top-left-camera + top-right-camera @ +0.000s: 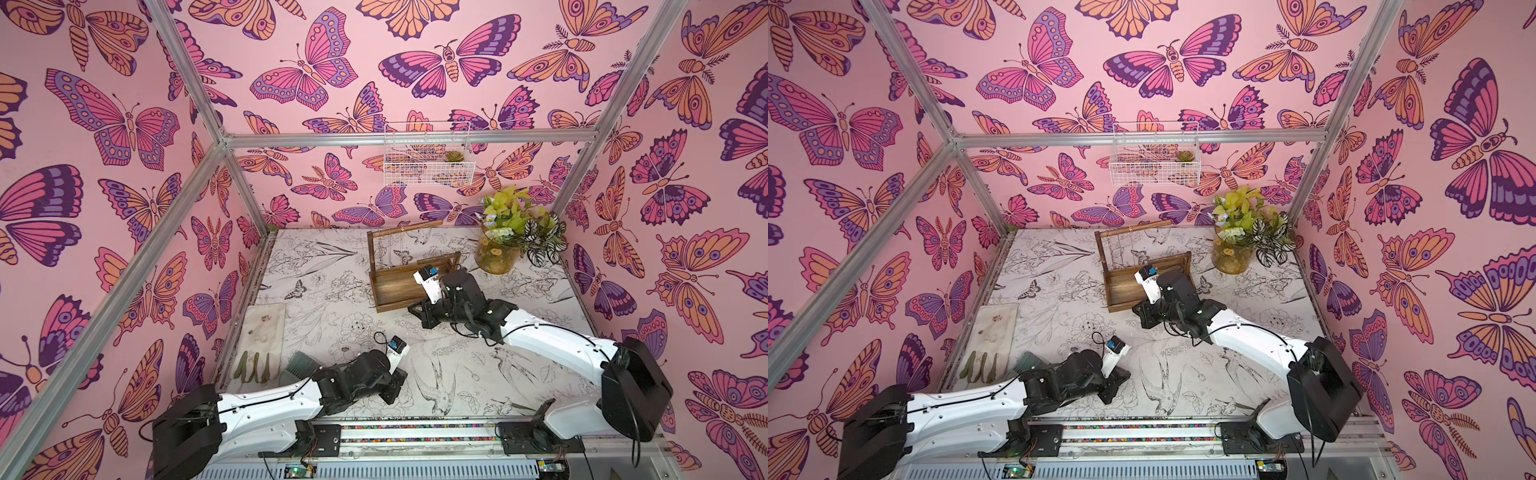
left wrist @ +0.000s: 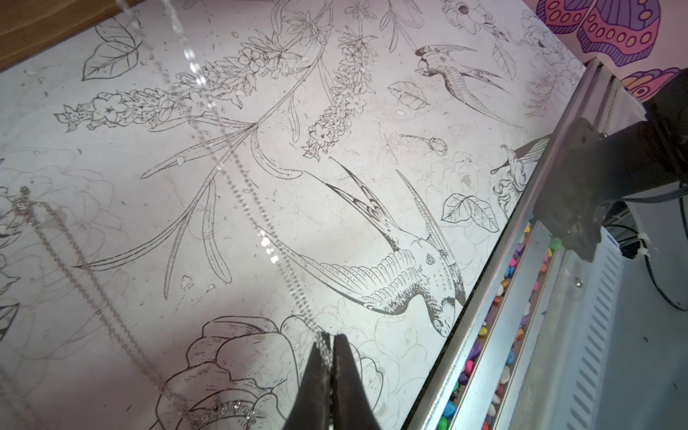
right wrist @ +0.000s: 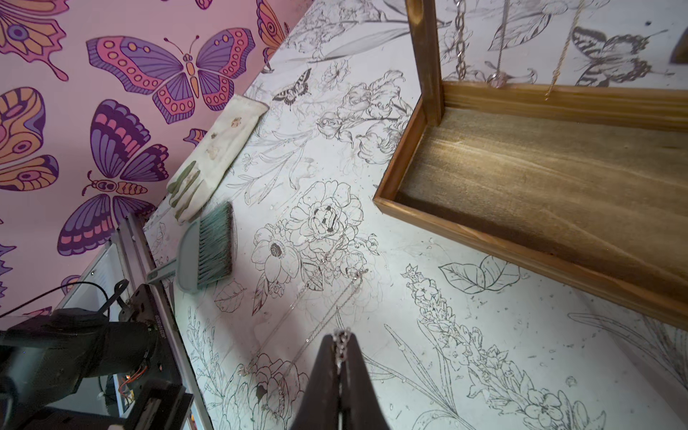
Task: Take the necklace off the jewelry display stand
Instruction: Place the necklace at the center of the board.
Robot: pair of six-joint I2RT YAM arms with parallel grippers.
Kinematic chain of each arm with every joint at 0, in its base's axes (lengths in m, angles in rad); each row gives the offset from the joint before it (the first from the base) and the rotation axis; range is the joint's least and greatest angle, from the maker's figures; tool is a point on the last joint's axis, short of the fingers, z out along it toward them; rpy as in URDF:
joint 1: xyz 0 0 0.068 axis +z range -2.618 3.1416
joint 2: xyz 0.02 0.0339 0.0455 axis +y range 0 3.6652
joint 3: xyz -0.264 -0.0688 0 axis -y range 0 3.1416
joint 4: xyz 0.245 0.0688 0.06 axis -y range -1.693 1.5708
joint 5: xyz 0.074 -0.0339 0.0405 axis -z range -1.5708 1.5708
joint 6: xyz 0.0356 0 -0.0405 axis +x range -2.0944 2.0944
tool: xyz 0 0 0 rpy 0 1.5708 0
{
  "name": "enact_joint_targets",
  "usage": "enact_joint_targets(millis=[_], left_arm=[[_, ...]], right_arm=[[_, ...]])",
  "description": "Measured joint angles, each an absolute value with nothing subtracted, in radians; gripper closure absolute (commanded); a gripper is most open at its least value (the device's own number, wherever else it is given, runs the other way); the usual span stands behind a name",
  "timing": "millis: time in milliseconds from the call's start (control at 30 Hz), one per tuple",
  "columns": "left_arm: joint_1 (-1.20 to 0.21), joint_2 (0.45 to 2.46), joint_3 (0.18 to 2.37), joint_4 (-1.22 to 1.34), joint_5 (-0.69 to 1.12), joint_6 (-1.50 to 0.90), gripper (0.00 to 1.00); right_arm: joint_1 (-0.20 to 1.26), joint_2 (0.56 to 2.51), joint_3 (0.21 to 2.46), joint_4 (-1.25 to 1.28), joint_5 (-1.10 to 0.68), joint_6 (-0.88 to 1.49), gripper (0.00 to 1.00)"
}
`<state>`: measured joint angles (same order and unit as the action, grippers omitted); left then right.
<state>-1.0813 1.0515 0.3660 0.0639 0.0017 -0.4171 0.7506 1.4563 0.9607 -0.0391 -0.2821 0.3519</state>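
Pink butterfly walls [image 1: 104, 208], floral-print tabletop [image 1: 324, 291], jewelry display stand [image 1: 395, 286], suspended necklace [image 2: 238, 193]

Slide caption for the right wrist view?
Right gripper pinches a necklace chain beside the jewelry display stand, where other chains hang.

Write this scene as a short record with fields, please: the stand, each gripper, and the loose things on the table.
jewelry display stand: upright, toward the back of the table; several chains hang from its crossbar.
left gripper: shut on a silver necklace that stretches away above the table.
right gripper: shut on chain links, in front of the stand; perhaps the same necklace.
loose on table: thin chain, brush, glove.
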Motion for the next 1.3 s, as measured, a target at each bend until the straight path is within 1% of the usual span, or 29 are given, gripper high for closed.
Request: enact_joint_targets(millis=[300,733,1300], left_arm=[[-1.089,1.125,0.366,0.083,-0.031,-0.478,1.00],[-1.147,1.209,0.385,0.083,-0.076,-0.545,1.00],[-1.188,1.323,0.412,0.088,-0.102,-0.609,1.00]], right_arm=[[0.765,1.525,0.957,-0.020,-0.282,0.352,1.00],[0.768,1.652,0.957,-0.007,-0.282,0.343,1.00],[0.768,1.725,0.957,-0.003,-0.273,0.340,1.00]])
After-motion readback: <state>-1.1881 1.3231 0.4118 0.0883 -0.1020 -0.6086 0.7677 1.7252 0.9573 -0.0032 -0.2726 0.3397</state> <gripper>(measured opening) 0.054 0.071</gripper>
